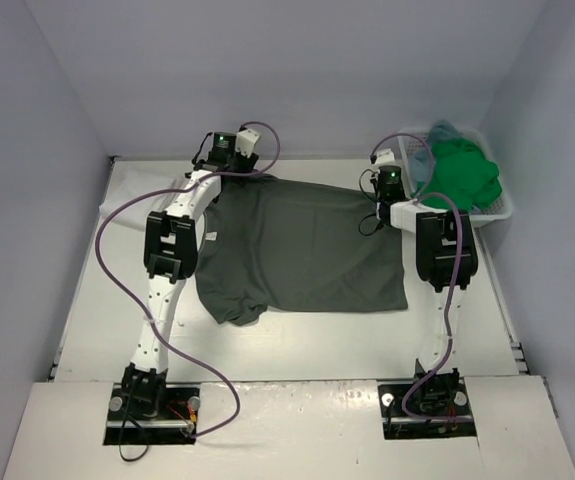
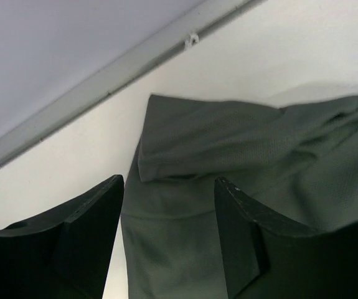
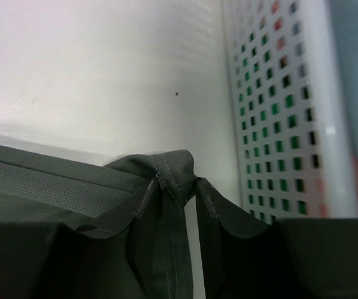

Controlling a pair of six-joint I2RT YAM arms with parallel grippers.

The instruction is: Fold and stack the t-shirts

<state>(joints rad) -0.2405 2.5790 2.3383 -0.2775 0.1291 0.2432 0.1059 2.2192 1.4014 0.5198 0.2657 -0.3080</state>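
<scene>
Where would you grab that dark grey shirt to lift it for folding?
Probably its far edge, one corner per gripper, from above. The dark grey t-shirt lies flat on the table, so only edges offer cloth to pinch. The far right corner bunches into a ridge between the right gripper's fingers; the left gripper hangs open over the far left corner.

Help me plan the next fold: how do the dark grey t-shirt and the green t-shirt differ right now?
The dark grey t-shirt lies spread out on the table; the green t-shirt sits bunched in the white lattice basket. The grey one is dull-coloured, the green one bright. Both are plain cloth.
</scene>
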